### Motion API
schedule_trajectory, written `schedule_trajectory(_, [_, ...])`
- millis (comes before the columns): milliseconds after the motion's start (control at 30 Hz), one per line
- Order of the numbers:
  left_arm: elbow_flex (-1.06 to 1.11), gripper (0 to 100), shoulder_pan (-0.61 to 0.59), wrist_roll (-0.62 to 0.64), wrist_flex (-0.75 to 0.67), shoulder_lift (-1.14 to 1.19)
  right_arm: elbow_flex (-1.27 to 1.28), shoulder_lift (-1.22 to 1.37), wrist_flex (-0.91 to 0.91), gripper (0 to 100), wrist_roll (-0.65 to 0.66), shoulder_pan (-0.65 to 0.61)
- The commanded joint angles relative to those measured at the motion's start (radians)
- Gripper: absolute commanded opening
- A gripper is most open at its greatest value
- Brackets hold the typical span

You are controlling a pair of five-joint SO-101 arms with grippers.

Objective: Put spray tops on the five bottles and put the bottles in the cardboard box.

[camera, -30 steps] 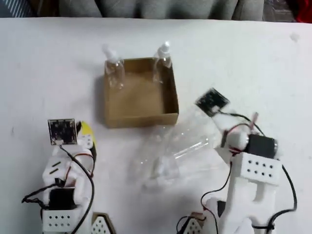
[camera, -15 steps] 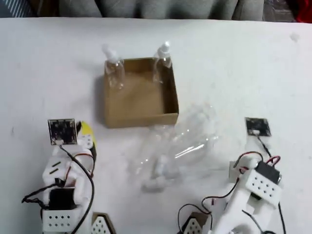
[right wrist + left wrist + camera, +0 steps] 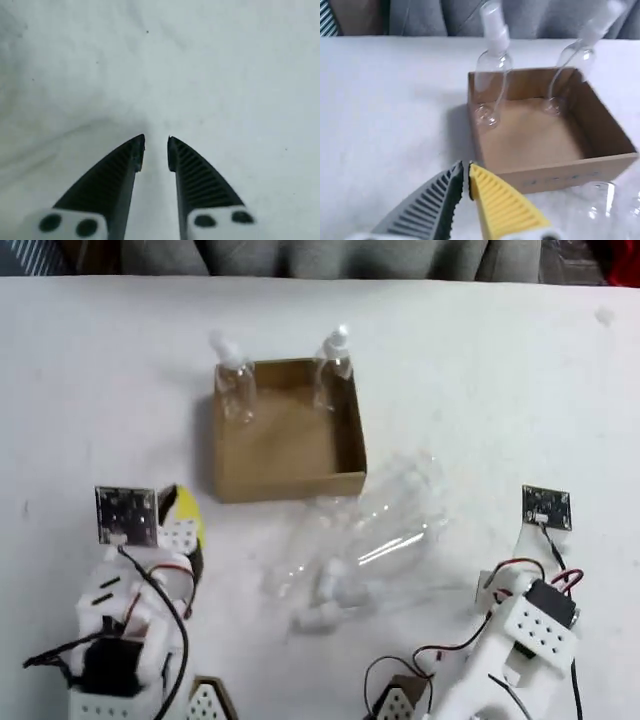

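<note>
Cardboard box [image 3: 288, 430] sits mid-counter [image 3: 480, 370], open side up. 2 bottles with spray tops stand upright at its far corners: one [image 3: 236, 380], the other [image 3: 333, 365]. Heap of clear bottles [image 3: 375, 525] lies on the counter just off the box's near right corner; count unclear. Loose white tops [image 3: 325, 590] lie beside the heap.

Left gripper [image 3: 465, 172]: fingers nearly touching, holding nothing, near the box. Right gripper [image 3: 156, 145]: fingers slightly parted, empty, over bare counter.

Lit brightly and evenly from above. White table [image 3: 500, 390] close to washed out. Soft shadow beside cardboard box [image 3: 290, 483]; fainter one ahead of right gripper [image 3: 156, 145]. Pale glints on clear bottles [image 3: 400, 530].
</note>
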Motion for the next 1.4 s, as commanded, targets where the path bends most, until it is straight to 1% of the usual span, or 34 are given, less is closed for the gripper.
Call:
schedule_trajectory(0, [-0.311, 2, 0.150, -0.009, 0.166, 0.179, -0.005, -0.013, -0.021, 3.8, 0.014, 0.010])
schedule_trajectory(100, [-0.463, 2, 0.234, -0.023, 0.256, 0.351, -0.003, -0.013, -0.035, 3.8, 0.014, 0.015])
schedule_trajectory(200, [-0.554, 2, 0.328, -0.133, 0.319, 0.490, 0.005, -0.013, -0.039, 3.8, 0.014, 0.008])
schedule_trajectory(400, [-0.546, 2, 0.567, -0.298, 0.384, 0.636, 0.008, -0.013, -0.056, 3.8, 0.014, 0.008])
schedule_trajectory(500, [-0.476, 2, 0.707, -0.342, 0.354, 0.682, 0.008, -0.013, -0.056, 3.8, 0.014, 0.008])
schedule_trajectory(633, [-0.347, 2, 0.854, -0.341, 0.244, 0.700, 0.008, -0.013, -0.056, 3.8, 0.014, 0.008])
schedule_trajectory(667, [-0.318, 3, 0.889, -0.341, 0.212, 0.700, 0.008, -0.013, -0.056, 3.8, 0.014, 0.008])
schedule_trajectory(733, [-0.262, 8, 0.944, -0.330, 0.152, 0.702, 0.008, -0.013, -0.058, 3.8, 0.014, 0.008])
schedule_trajectory(800, [-0.207, 15, 0.970, -0.264, 0.078, 0.705, 0.008, -0.013, -0.058, 3.8, 0.014, 0.007])
schedule_trajectory(867, [-0.152, 21, 0.970, -0.203, -0.002, 0.707, 0.008, -0.013, -0.058, 3.8, 0.014, 0.005])
schedule_trajectory(900, [-0.133, 22, 0.969, -0.203, -0.026, 0.708, 0.012, -0.013, -0.058, 3.8, 0.014, -0.004])
schedule_trajectory(1033, [-0.110, 19, 0.966, -0.261, -0.041, 0.708, 0.017, -0.013, -0.064, 3.8, 0.014, -0.028])
schedule_trajectory(1100, [-0.110, 19, 0.937, -0.272, -0.044, 0.708, 0.017, -0.013, -0.064, 3.8, 0.014, -0.028])
schedule_trajectory(1200, [-0.098, 19, 0.885, -0.302, -0.087, 0.720, 0.017, -0.013, -0.064, 3.8, 0.014, -0.028])
schedule_trajectory(1267, [-0.092, 19, 0.863, -0.311, -0.130, 0.774, 0.017, -0.013, -0.062, 3.8, 0.014, -0.028])
schedule_trajectory(1367, [-0.130, 19, 0.855, -0.311, -0.193, 0.921, 0.018, -0.013, -0.062, 3.8, 0.014, -0.028])
